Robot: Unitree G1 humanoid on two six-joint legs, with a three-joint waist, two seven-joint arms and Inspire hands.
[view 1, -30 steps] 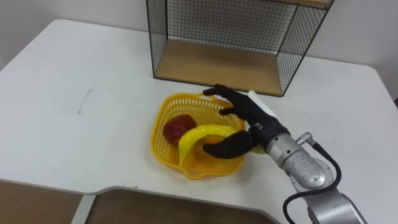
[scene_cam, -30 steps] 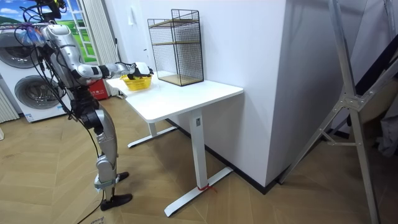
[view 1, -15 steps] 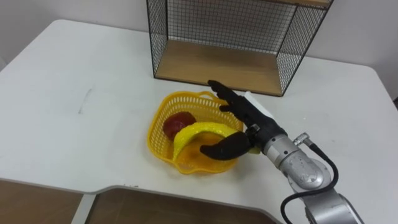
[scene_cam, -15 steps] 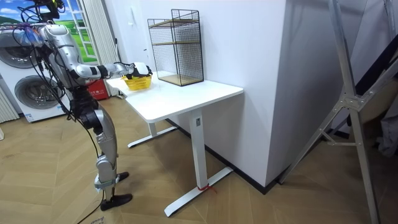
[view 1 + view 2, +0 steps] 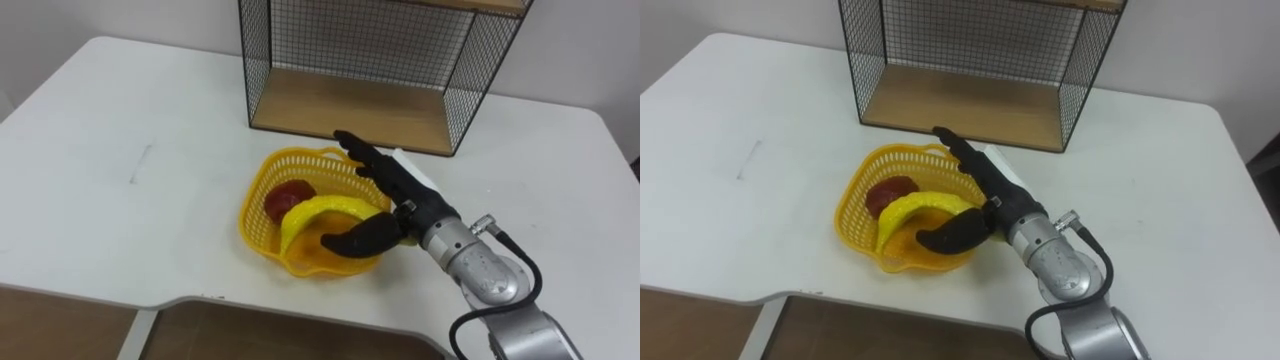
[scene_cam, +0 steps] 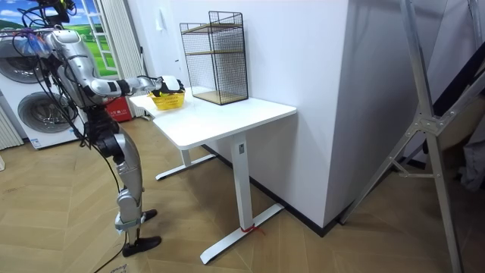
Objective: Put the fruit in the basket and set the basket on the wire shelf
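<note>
A yellow plastic basket (image 5: 258,205) stands on the white table (image 5: 120,130), just in front of the wire shelf (image 5: 350,105). In it lie a red apple (image 5: 283,197) and a yellow banana (image 5: 312,211). My right hand (image 5: 405,195) is open over the basket's right rim: its thumb reaches inside over the near part of the wall, while the fingers stretch along the far rim. The basket looks slightly tipped. In the room view I stand at the table's end with this arm stretched out to the basket (image 6: 167,99).
The shelf is a black wire box with a wooden floor, and its open front faces me. It rises in two tiers (image 6: 216,57) in the room view. Bare table top lies left of the basket and to the right of my arm. The table's near edge (image 5: 200,298) is close below the basket.
The basket has shifted a little to the left with my right hand on it, and the hand has opened over its rim.
</note>
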